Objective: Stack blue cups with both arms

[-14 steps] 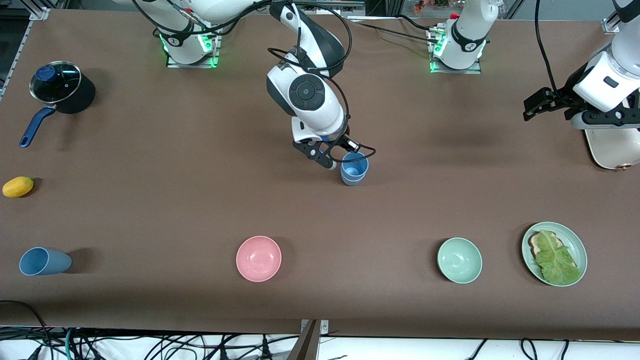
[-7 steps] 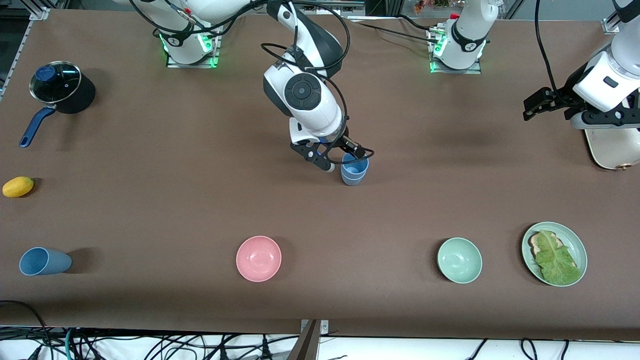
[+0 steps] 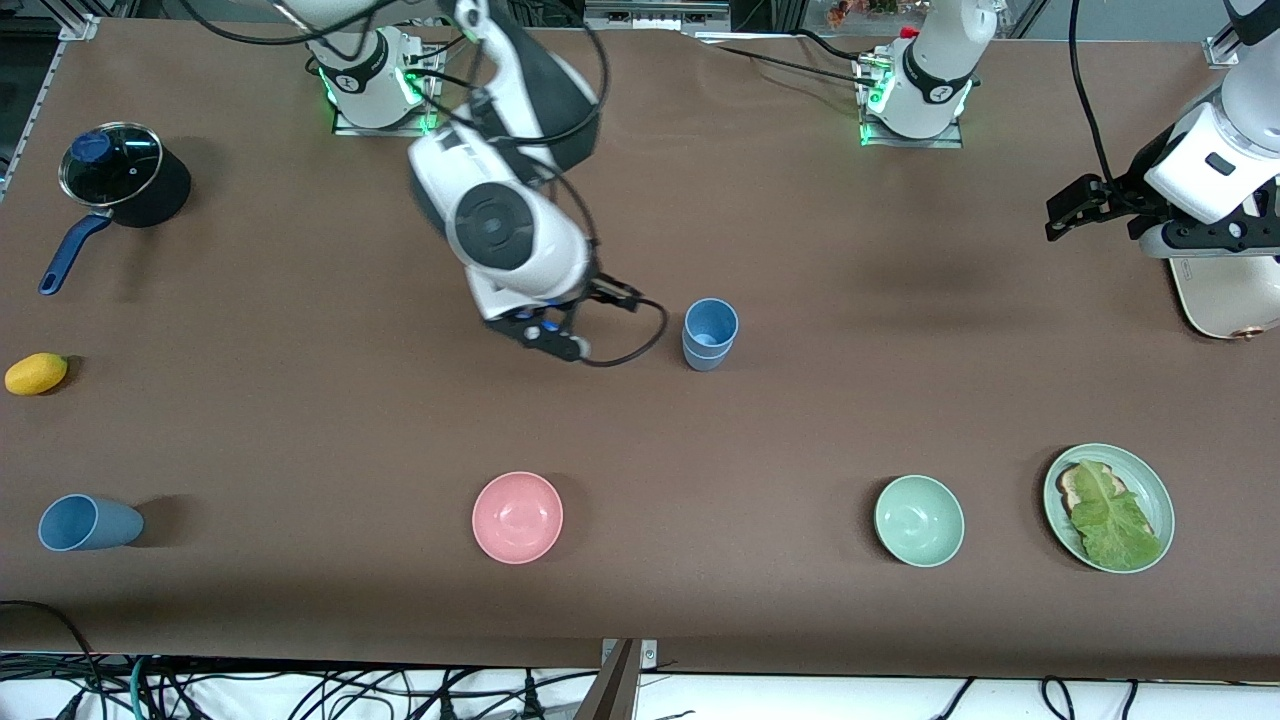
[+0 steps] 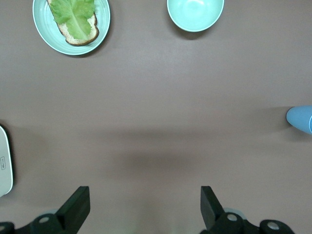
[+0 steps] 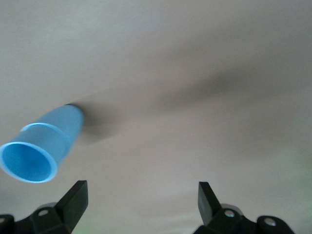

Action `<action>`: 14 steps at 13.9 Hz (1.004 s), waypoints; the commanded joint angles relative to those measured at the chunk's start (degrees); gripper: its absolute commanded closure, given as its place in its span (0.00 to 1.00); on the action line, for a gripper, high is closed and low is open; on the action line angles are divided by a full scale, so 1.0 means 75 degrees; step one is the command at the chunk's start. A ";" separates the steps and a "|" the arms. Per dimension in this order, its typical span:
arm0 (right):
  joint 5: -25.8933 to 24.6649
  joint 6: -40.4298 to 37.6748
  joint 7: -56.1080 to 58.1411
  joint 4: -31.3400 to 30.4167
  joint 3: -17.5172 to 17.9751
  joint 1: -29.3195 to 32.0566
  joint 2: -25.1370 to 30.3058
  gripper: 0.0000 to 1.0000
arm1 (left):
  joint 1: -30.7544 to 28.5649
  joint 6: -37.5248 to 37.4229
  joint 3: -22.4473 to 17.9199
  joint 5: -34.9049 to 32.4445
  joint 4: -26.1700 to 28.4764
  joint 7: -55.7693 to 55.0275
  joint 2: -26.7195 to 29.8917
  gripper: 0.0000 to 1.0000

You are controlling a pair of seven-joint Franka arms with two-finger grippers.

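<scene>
Two blue cups [image 3: 709, 335] stand upright, one nested in the other, near the table's middle; they also show in the right wrist view [image 5: 41, 146]. A third blue cup [image 3: 88, 523] lies on its side near the front edge at the right arm's end. My right gripper [image 3: 560, 345] is open and empty, apart from the stack, beside it toward the right arm's end; its jaws [image 5: 141, 204] hold nothing. My left gripper [image 3: 1065, 212] waits open and empty at the left arm's end, also seen in the left wrist view [image 4: 145, 207]. A blue cup's edge [image 4: 301, 119] shows there.
A pink bowl [image 3: 517, 517], a green bowl [image 3: 919, 520] and a green plate [image 3: 1150, 480] with toast and lettuce stand near the front edge. A lidded black pot [image 3: 120, 175] and a lemon [image 3: 36, 373] sit at the right arm's end. A white appliance [image 3: 1225, 300] lies under the left arm.
My right gripper was at the stacked cups' rim; it has come off them and moved toward the right arm's end. The stack stays upright. The left arm has not moved.
</scene>
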State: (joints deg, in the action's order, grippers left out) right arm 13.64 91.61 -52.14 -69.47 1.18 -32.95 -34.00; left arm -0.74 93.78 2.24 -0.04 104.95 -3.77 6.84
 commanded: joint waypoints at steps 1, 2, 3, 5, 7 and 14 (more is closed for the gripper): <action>-0.0014 -0.0693 0.1451 -0.0194 -0.0694 0.0011 0.0326 0.00 | -0.0041 -0.0117 0.0018 0.0192 -0.0107 0.0186 -0.0022 0.00; -0.0014 -0.0858 0.1851 -0.0229 -0.0940 0.0011 0.0373 0.00 | -0.0041 -0.0117 0.0018 0.0192 -0.0107 0.0186 -0.0022 0.00; -0.0014 -0.1022 0.2133 -0.0229 -0.1128 0.0011 0.0397 0.00 | -0.0041 -0.0117 0.0018 0.0192 -0.0107 0.0186 -0.0022 0.00; -0.0037 -0.1245 0.2742 -0.0253 -0.1492 0.0045 0.0420 0.00 | -0.0041 -0.0129 0.0018 0.0181 -0.0107 0.0186 -0.0022 0.00; -0.0107 -0.1351 0.3131 -0.0392 -0.1540 0.0313 0.0525 0.00 | -0.0041 -0.0129 0.0018 0.0181 -0.0118 0.0186 -0.0022 0.00; -0.1885 -0.0051 0.3892 -0.3309 -0.0160 0.2561 0.2586 0.00 | 0.0099 -0.0375 0.0041 0.0169 -0.0986 0.0255 -0.0620 0.00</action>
State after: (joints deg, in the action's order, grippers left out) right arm 3.62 88.19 -25.16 -85.61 -5.03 -18.58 -21.87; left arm -0.49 93.00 2.50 -0.04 101.04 -3.54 4.42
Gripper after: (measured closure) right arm 0.000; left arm 0.000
